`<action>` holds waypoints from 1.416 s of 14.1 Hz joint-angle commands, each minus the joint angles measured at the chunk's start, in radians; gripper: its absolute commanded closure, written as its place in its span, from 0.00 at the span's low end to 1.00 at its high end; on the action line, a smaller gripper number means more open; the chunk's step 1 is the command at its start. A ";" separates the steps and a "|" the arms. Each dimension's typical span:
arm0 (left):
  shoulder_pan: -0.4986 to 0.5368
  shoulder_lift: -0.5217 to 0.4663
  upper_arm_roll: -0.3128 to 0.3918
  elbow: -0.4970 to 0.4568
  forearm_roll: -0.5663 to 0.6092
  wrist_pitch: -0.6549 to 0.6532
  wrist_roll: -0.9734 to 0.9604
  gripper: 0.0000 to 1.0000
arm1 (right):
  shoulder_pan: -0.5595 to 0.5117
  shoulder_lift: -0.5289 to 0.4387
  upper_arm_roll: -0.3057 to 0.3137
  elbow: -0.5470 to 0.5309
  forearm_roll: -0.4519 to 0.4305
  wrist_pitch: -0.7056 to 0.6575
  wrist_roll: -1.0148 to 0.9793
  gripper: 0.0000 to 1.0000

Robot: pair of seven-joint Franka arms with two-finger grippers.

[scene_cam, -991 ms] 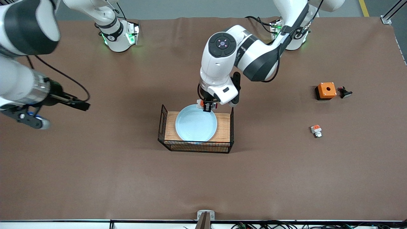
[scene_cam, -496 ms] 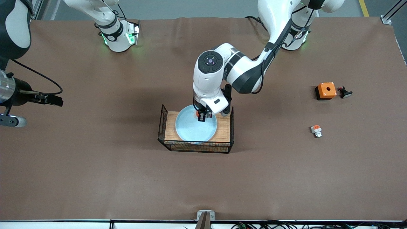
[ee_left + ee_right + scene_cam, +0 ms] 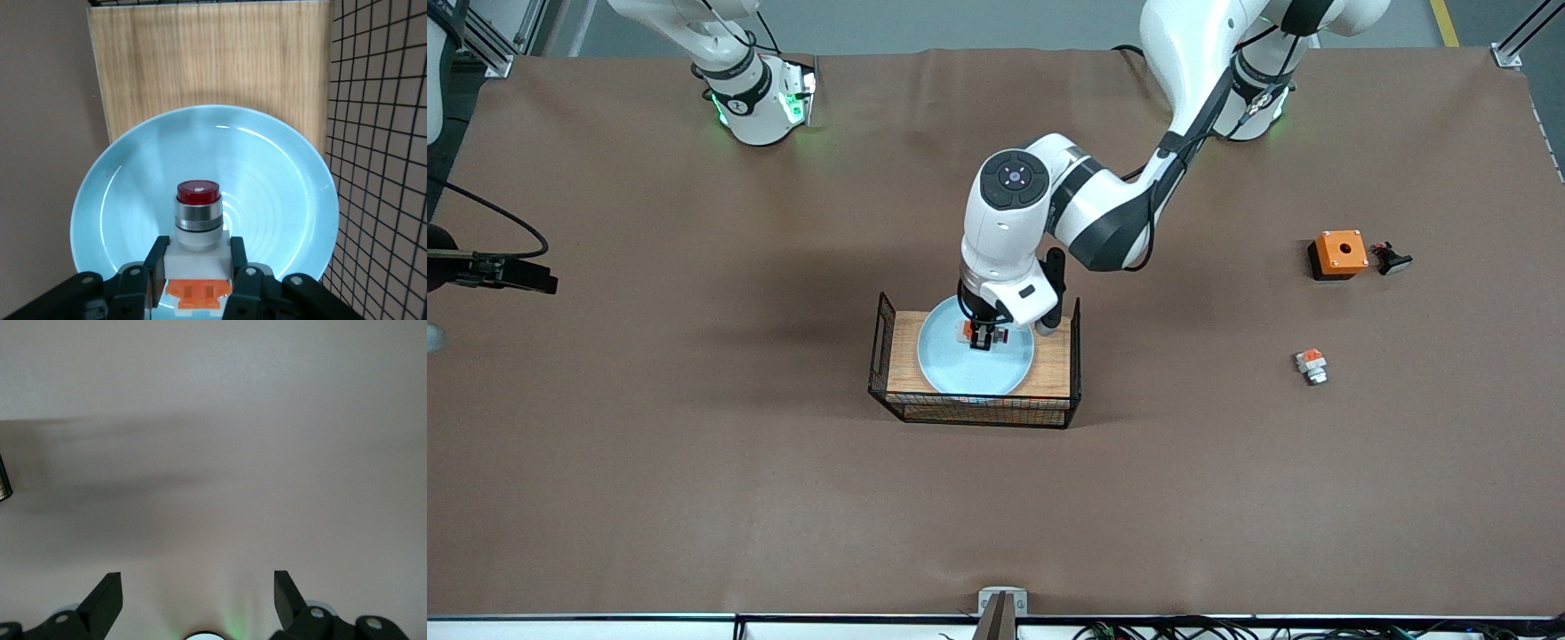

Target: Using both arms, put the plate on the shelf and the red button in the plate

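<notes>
left gripper (image 3: 981, 338) now lower over plate (image 3: 951, 364), pinching red button (image 3: 197, 223); right gripper (image 3: 198, 600) spread.

Left arm: reaches from its base toward the middle of the surface, wrist bent straight down.
Left gripper (image 3: 982, 339): pointing down, jaws clamped on the red button (image 3: 197, 223), gripping its white body.
Right arm: drawn back at its end of the surface, waiting.
Right gripper (image 3: 198, 600): jaws spread wide, nothing between them.

plate (image 3: 960, 364) on rack (image 3: 1049, 356), red button (image 3: 197, 220) over plate, box (image 3: 1339, 252) toward left arm's end
</notes>
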 commanded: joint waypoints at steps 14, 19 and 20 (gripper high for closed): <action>-0.005 -0.046 0.023 0.028 0.012 0.000 -0.016 0.00 | -0.012 -0.217 0.022 -0.132 0.019 -0.042 -0.017 0.00; 0.019 -0.189 0.023 0.008 0.012 -0.173 0.025 0.00 | -0.013 -0.337 0.020 -0.270 0.019 0.067 -0.019 0.00; 0.038 -0.218 0.018 0.006 0.008 -0.232 0.070 0.00 | -0.015 -0.350 0.020 -0.272 0.019 0.067 -0.017 0.00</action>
